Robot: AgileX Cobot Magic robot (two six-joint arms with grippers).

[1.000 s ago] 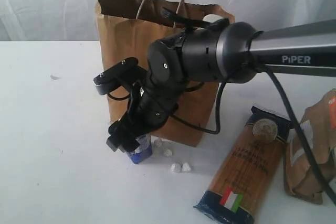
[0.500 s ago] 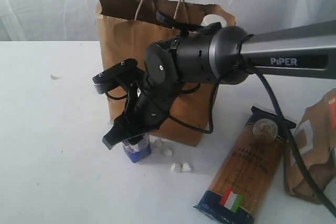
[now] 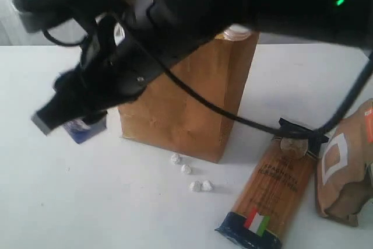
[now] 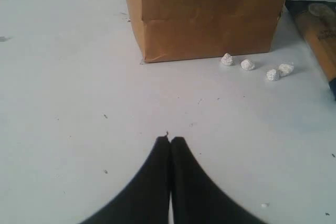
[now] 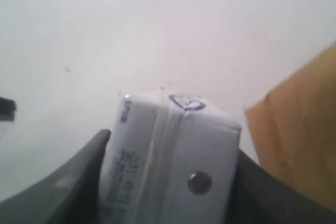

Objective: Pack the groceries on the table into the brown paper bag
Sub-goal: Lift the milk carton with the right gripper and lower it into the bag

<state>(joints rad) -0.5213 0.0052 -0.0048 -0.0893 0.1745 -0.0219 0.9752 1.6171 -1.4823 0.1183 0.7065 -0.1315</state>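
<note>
We hold the small white-blue rectangular carton [image 5: 163,124] pinched in the right tool [image 5: 173,144], at 9 o'clock of the tall kraft-brown paper bag [image 3: 192,103] standing on the matte white desk [image 3: 87,202]. The left tool [image 4: 169,141] is pressed together and empty. Risks as we judge them: the smooth coated card may slip, and clipping the thin, creased paper rim could buckle or topple the bag.
</note>
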